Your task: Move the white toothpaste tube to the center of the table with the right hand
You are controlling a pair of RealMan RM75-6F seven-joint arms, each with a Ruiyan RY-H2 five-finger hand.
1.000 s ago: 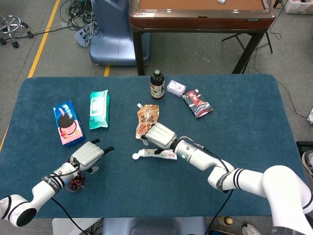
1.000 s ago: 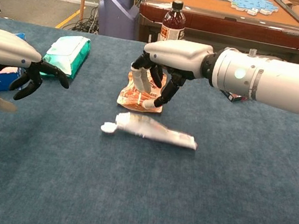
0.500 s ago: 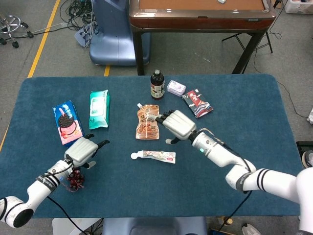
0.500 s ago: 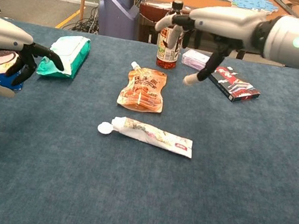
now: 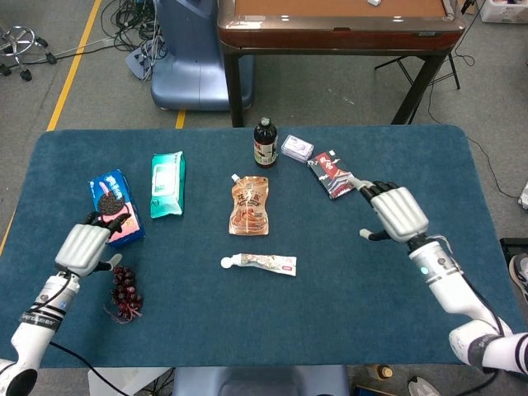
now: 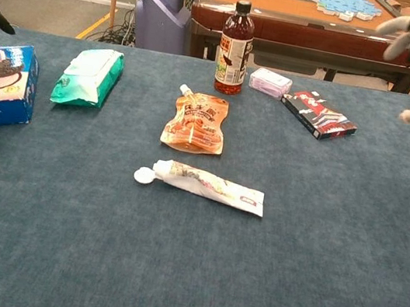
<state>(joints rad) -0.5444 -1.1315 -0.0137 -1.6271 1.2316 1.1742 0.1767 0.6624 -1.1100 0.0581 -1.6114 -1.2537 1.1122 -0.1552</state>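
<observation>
Bare cloth around toothpaste tube [image 5: 262,262] on near, left, right sides — orange pouch [image 5: 249,205] just behind.

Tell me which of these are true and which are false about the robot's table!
1. The right hand is holding the white toothpaste tube. False: the tube lies alone on the table, and the hand holds nothing.
2. The tube's cap points toward the robot's left. True.
3. The dark bottle is lying on its side. False: it stands upright.
4. The grapes sit near the left hand. True.
5. The orange pouch lies between the bottle and the tube. True.
</observation>
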